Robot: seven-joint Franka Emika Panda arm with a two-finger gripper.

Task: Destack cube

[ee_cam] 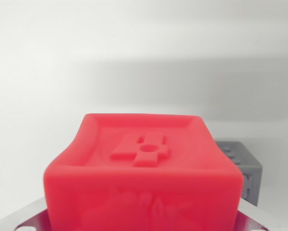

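Observation:
A red cube (pixel 144 168) fills the lower middle of the wrist view, very close to the camera. Its top face carries a raised number 4 with a small round hole. It sits between the two silver metal parts of my gripper (pixel 144 216), which show only at the bottom corners, and the gripper looks shut on it. The fingertips themselves are hidden behind the cube. A grey cube (pixel 242 168) rests on the white surface behind and to the wrist view's right of the red one, partly covered by it and apart from it.
A plain white tabletop (pixel 134 62) stretches away behind both cubes, with a soft shadow band across it.

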